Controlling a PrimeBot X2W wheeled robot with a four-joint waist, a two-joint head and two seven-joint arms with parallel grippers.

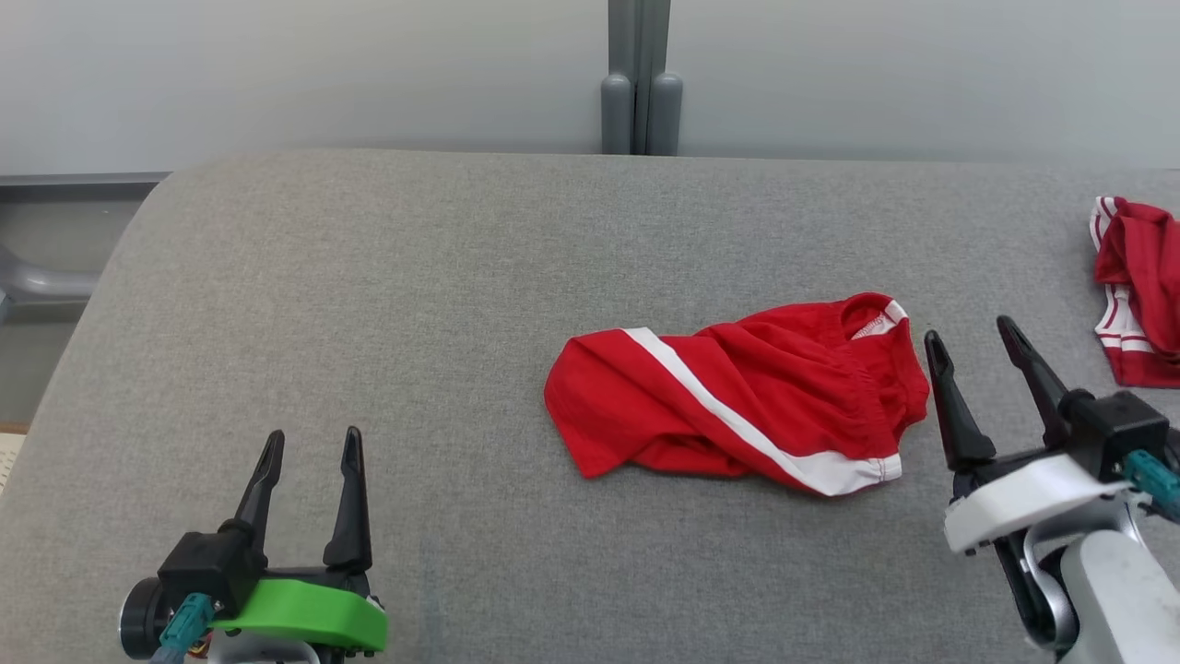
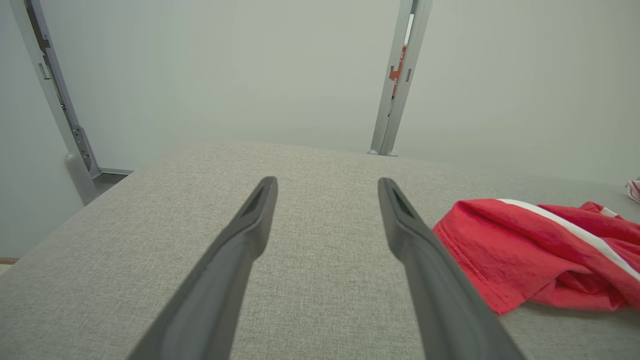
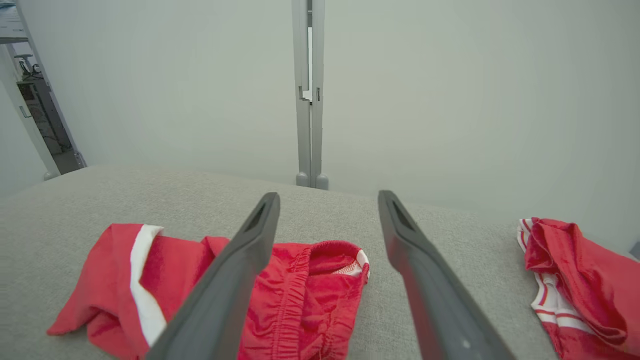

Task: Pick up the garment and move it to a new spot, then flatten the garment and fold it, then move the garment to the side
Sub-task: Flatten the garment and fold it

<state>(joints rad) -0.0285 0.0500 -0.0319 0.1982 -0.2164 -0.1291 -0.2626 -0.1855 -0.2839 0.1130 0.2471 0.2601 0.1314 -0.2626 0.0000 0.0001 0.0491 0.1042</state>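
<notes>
A crumpled red garment (image 1: 737, 397) with a white side stripe lies on the grey padded table (image 1: 369, 304), right of centre. Its elastic waistband faces the right gripper (image 1: 973, 337), which stands open just beside its right edge with nothing between the fingers. In the right wrist view the garment (image 3: 300, 300) lies under and behind the left finger (image 3: 235, 270), and the gripper (image 3: 327, 197) is open above it. The left gripper (image 1: 312, 438) hangs open at the lower left, well apart from the cloth. In the left wrist view the left gripper (image 2: 327, 182) is open and the garment (image 2: 530, 250) sits to the right.
A second red garment with white stripes (image 1: 1138, 290) lies bunched at the table's right edge, also seen as the second garment (image 3: 575, 285) in the right wrist view. A grey post (image 1: 639, 78) stands behind the table against the pale wall.
</notes>
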